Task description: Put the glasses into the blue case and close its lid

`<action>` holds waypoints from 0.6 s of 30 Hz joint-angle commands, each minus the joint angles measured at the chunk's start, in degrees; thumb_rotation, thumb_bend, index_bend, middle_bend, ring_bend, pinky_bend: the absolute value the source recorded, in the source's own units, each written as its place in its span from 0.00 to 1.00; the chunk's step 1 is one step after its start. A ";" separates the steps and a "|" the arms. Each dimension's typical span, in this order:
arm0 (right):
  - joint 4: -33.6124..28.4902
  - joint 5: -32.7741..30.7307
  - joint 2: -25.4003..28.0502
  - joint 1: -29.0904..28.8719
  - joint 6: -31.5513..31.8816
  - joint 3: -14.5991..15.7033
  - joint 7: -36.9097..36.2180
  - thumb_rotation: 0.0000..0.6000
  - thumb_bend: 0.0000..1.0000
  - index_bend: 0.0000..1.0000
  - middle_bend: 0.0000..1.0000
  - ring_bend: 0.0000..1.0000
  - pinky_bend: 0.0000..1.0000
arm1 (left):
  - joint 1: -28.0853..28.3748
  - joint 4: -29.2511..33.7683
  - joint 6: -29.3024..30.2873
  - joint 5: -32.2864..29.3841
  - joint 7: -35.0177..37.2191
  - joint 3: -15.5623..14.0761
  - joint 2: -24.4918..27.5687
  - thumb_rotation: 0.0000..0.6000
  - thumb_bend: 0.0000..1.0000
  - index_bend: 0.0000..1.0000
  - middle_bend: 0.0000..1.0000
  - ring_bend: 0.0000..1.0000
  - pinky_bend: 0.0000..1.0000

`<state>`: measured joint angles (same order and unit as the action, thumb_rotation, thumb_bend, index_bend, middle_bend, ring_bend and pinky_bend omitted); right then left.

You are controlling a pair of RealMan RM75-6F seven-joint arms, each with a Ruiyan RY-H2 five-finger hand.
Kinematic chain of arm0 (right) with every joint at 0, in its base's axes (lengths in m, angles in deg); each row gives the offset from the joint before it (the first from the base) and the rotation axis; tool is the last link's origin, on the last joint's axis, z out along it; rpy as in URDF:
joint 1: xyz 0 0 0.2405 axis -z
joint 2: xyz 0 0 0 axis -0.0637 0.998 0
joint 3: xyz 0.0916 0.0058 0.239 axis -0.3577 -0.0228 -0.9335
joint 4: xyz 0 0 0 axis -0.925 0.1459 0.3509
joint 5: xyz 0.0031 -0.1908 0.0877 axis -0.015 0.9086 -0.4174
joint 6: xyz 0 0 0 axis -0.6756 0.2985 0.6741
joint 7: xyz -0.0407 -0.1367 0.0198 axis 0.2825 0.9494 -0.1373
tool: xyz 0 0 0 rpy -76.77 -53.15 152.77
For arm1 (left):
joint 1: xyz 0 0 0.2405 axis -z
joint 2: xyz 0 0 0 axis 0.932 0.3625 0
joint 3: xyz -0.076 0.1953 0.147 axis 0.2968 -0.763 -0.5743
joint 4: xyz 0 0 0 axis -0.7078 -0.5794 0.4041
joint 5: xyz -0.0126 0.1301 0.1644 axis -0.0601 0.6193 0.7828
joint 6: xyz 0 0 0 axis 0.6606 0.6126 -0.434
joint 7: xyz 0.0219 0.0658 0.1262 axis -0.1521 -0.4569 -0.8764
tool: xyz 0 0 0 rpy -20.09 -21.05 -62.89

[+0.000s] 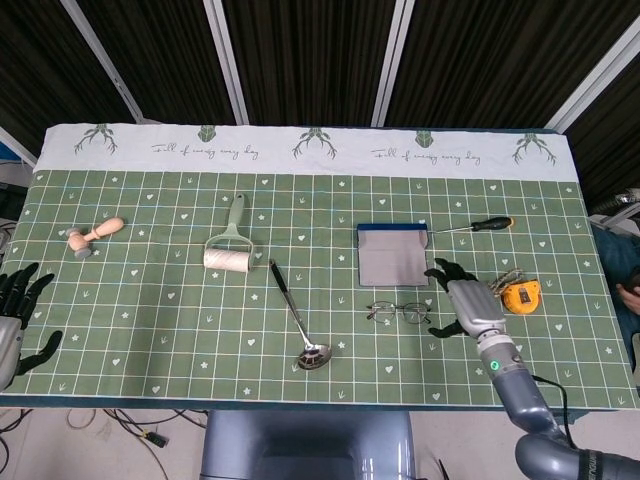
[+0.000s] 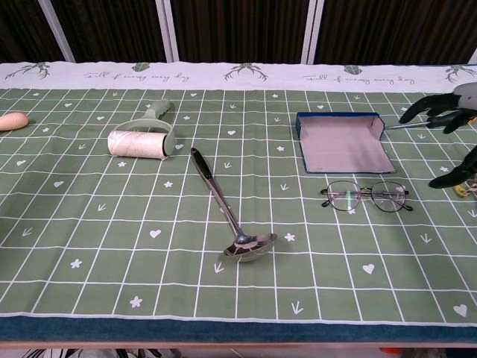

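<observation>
The glasses lie folded on the green cloth, just in front of the blue case. The case lies open, its grey lining facing up. My right hand hovers with fingers spread just right of the glasses and case, holding nothing. At the table's front left corner my left hand stays open and apart from everything; the chest view does not show it.
A screwdriver lies right of the case, a yellow tape measure with cord beside my right hand. A ladle, a lint roller and a wooden mallet lie further left.
</observation>
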<state>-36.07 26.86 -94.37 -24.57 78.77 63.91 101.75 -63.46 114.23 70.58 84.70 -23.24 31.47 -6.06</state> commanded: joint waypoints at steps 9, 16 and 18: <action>4.57 -9.71 -10.73 -5.11 5.10 0.36 5.98 1.00 0.21 0.35 0.08 0.08 0.19 | -0.20 -0.09 0.20 0.16 0.48 -0.13 0.19 1.00 0.32 0.09 0.00 0.00 0.00; 8.32 -11.23 -13.14 -6.22 5.06 0.94 5.68 1.00 0.31 0.39 0.08 0.08 0.19 | -0.19 -0.01 0.11 -0.08 0.38 -0.01 0.26 1.00 0.32 0.09 0.00 0.00 0.00; 9.28 -11.24 -13.54 -6.36 4.63 1.22 5.19 1.00 0.32 0.41 0.08 0.08 0.19 | -0.18 0.03 0.09 -0.10 0.23 0.01 0.26 1.00 0.32 0.09 0.00 0.00 0.00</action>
<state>-27.23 15.73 -107.59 -30.77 83.67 64.92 107.25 -63.64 114.26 70.68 84.61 -23.00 31.48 -5.80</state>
